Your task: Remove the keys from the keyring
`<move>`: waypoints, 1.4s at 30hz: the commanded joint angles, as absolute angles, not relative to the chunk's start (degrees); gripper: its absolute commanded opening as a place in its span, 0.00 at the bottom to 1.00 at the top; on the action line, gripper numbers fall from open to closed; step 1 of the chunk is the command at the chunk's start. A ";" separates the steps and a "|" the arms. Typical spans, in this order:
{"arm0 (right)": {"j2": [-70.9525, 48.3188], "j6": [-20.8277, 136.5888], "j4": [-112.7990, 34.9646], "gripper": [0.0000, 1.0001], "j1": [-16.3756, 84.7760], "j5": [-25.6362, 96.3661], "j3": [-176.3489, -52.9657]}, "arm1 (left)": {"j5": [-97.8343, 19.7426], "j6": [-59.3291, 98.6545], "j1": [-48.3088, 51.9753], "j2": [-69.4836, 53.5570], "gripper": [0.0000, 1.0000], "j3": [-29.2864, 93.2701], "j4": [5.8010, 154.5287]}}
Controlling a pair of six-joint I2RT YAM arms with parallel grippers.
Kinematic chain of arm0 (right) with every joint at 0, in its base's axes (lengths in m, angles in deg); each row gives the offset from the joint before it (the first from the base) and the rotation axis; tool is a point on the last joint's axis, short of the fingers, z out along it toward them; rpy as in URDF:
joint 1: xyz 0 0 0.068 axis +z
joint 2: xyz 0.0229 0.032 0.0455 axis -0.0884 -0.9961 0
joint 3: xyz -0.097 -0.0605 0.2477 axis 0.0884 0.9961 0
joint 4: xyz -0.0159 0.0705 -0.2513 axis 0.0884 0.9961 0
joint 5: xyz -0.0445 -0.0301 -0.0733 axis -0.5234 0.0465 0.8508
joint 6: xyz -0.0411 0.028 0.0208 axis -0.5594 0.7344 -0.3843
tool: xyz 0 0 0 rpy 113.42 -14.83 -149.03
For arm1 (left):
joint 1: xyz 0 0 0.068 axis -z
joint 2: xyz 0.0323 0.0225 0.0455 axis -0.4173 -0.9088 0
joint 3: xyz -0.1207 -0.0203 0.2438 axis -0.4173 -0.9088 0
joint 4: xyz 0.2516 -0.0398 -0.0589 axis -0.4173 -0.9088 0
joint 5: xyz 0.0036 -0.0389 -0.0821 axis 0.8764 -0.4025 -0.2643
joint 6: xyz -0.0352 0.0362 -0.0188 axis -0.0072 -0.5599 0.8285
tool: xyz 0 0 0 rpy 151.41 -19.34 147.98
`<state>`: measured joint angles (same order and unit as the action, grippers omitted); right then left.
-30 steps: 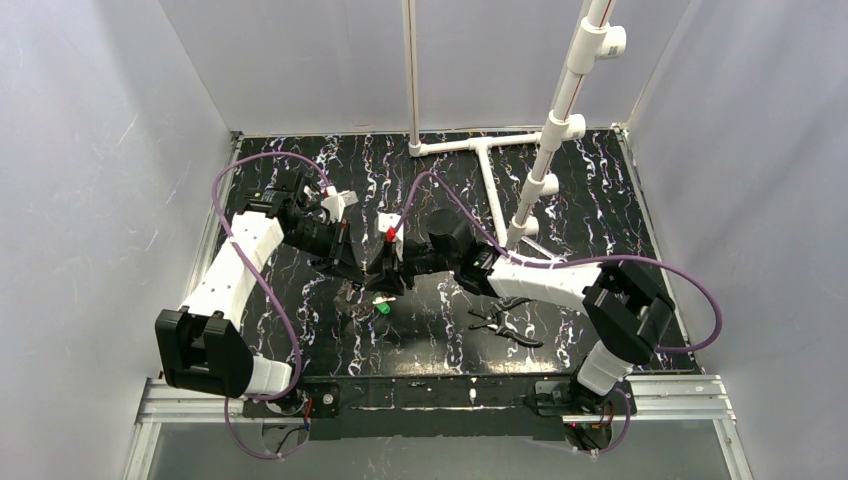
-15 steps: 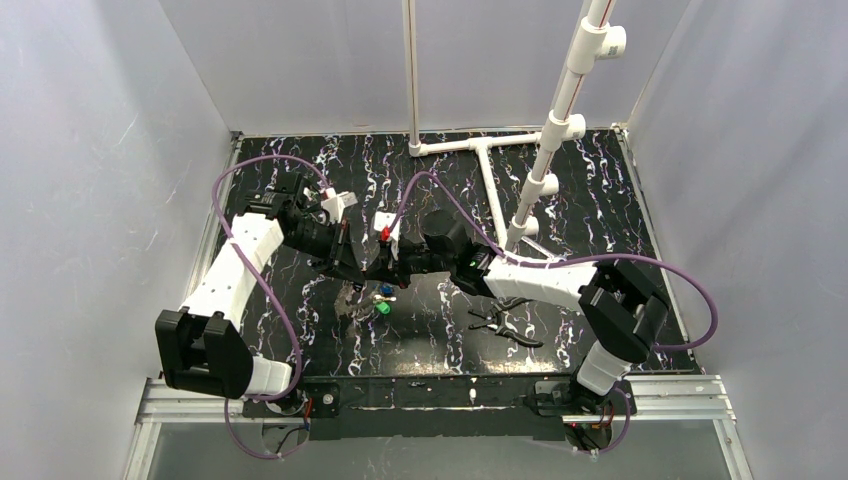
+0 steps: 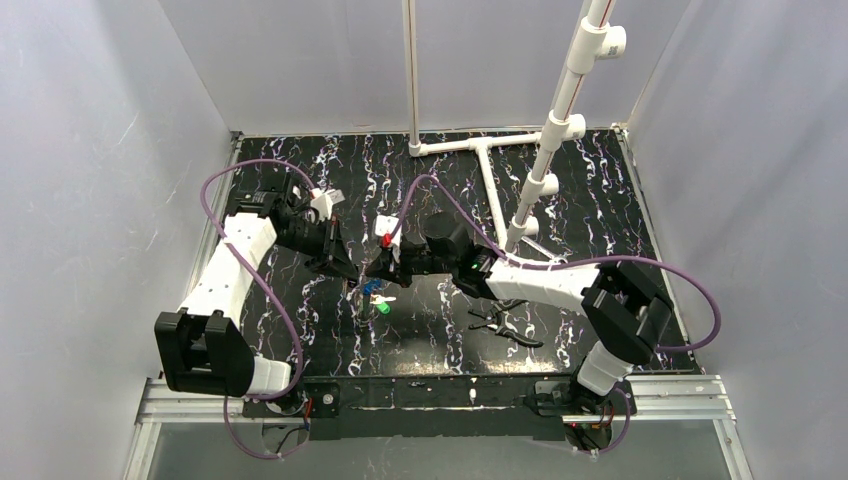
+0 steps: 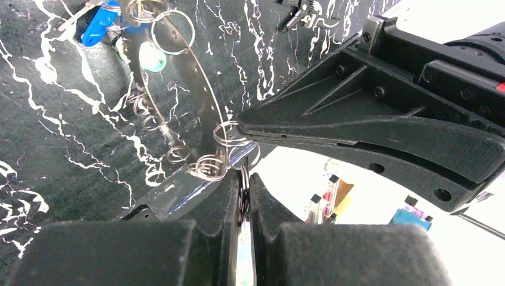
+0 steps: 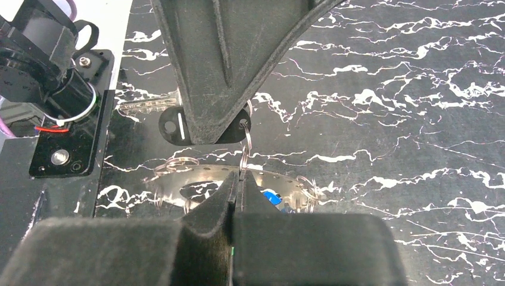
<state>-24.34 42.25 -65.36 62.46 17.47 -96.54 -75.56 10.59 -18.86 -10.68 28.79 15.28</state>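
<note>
A curved silvery band (image 4: 201, 95) carrying several small wire rings hangs between my grippers. A blue key (image 4: 98, 28) hangs at its far end and a green key (image 4: 152, 58) lies on the table; both also show in the top view, blue (image 3: 374, 290) and green (image 3: 383, 308). My right gripper (image 5: 240, 179) is shut on a thin keyring (image 5: 245, 149). That ring passes through a black-headed key (image 5: 174, 126). My left gripper (image 4: 244, 179) is shut on that flat key. The grippers meet tip to tip in the top view, left (image 3: 350, 270) and right (image 3: 378, 268).
Black-handled pliers (image 3: 505, 322) lie on the marbled black table right of the keys. A white PVC pipe frame (image 3: 480, 148) and a slanted pole (image 3: 560, 110) stand at the back. Grey walls close in both sides.
My left gripper has drawn back to the left and the right has followed a little. The blue key, hidden at first, now shows below the tips. The green key has stayed put.
</note>
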 commanded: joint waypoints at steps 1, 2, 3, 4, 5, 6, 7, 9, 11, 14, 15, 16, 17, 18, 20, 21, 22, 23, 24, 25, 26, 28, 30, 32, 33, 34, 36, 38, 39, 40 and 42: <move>-22.12 39.96 -64.76 0.01 62.38 18.99 -95.37 | -76.77 12.00 -20.70 -9.20 0.00 28.48 14.77; -22.15 39.83 -64.68 0.01 62.38 19.24 -95.20 | -76.88 12.11 -20.95 -9.15 0.00 28.40 14.86; -22.11 39.74 -64.80 0.01 62.38 19.42 -95.01 | -76.92 11.98 -21.05 -9.12 0.00 28.25 14.86; -22.11 39.74 -65.06 0.01 62.38 19.63 -94.84 | -76.85 11.81 -21.06 -9.04 0.00 28.05 14.87; -22.11 39.73 -65.23 0.01 62.38 19.80 -94.76 | -76.71 11.71 -21.13 -9.01 0.00 27.80 14.86; -22.08 39.84 -65.36 0.01 62.38 19.95 -94.69 | -76.66 11.57 -21.15 -8.86 0.00 27.60 14.87; -22.15 39.97 -65.47 0.01 62.38 20.03 -94.70 | -76.65 11.45 -21.15 -8.90 0.00 27.43 14.74; -22.17 41.23 -66.13 0.01 62.17 20.53 -94.76 | -76.33 11.28 -21.15 -9.20 0.00 26.91 14.59; -22.33 43.42 -67.82 0.01 61.65 20.75 -94.48 | -76.73 11.09 -21.15 -9.69 0.00 26.27 14.29; -22.56 46.97 -71.85 0.01 60.96 19.63 -93.75 | -78.77 11.23 -21.15 -10.35 0.00 24.62 14.57; -22.67 48.06 -73.23 0.01 60.73 18.53 -93.58 | -79.38 11.31 -21.15 -10.60 0.00 24.08 14.80; -22.80 49.05 -74.42 0.01 60.64 17.85 -93.28 | -79.82 11.33 -21.15 -10.67 0.00 23.68 15.00; -22.97 50.25 -76.07 0.01 60.50 16.81 -92.90 | -80.13 11.22 -21.11 -10.81 0.00 23.35 15.26; -23.08 51.28 -77.62 0.01 60.39 15.72 -92.53 | -80.43 11.10 -21.15 -10.97 0.00 23.15 15.32; -23.33 53.22 -80.04 0.01 60.29 14.00 -92.00 | -81.07 10.88 -21.11 -11.37 0.00 22.97 15.56; -23.47 53.60 -80.76 0.01 60.23 13.36 -91.78 | -81.19 10.63 -21.10 -11.58 0.00 23.01 15.65; -23.49 53.88 -81.34 0.01 60.22 12.90 -91.69 | -81.25 10.43 -21.09 -11.76 0.00 23.04 15.66; -23.55 54.19 -82.01 0.01 60.12 12.39 -91.44 | -81.21 10.23 -21.08 -11.89 0.00 22.94 15.65; -23.50 54.60 -82.68 0.01 59.98 12.00 -91.15 | -81.19 10.00 -21.14 -12.00 0.00 22.85 15.64; -23.50 54.95 -83.43 0.01 59.86 11.60 -90.80 | -81.21 9.71 -21.06 -12.01 0.02 22.78 15.66; -23.50 55.13 -83.86 0.01 59.77 11.41 -90.53 | -81.38 9.36 -21.12 -12.01 0.07 22.69 15.55; -23.40 55.27 -84.59 0.01 59.53 10.92 -89.92 | -82.17 7.60 -21.15 -11.57 0.21 22.96 15.26; -23.34 55.21 -84.86 0.01 59.41 10.72 -89.59 | -83.20 4.66 -21.49 -10.69 0.38 24.01 14.70; -23.27 55.03 -84.98 0.01 59.31 10.07 -89.36 | -85.06 1.46 -22.57 -9.11 0.51 25.60 14.25; -23.25 55.02 -85.23 0.01 59.24 9.68 -89.27 | -85.40 -0.33 -23.15 -7.78 0.56 26.43 14.16; -23.29 55.02 -85.40 0.01 59.22 9.24 -89.24 | -85.40 -1.82 -23.67 -6.95 0.57 27.29 14.21; -23.38 55.10 -85.72 0.01 59.21 8.60 -89.27 | -84.92 -5.03 -24.34 -4.30 0.59 28.15 14.94; -23.49 55.11 -86.18 0.01 59.17 7.54 -89.16 | -84.46 -8.91 -24.56 -1.16 0.58 27.86 16.06; -23.51 55.11 -86.64 0.01 59.13 6.76 -88.99 | -84.53 -11.75 -24.58 1.61 0.58 26.75 17.23; -23.46 55.02 -87.13 0.01 59.03 5.65 -88.70 | -85.48 -15.02 -24.58 4.54 0.57 24.83 19.30; -23.51 55.10 -88.54 0.01 58.94 3.78 -88.14 | -90.72 -24.28 -24.58 8.76 0.54 19.88 25.00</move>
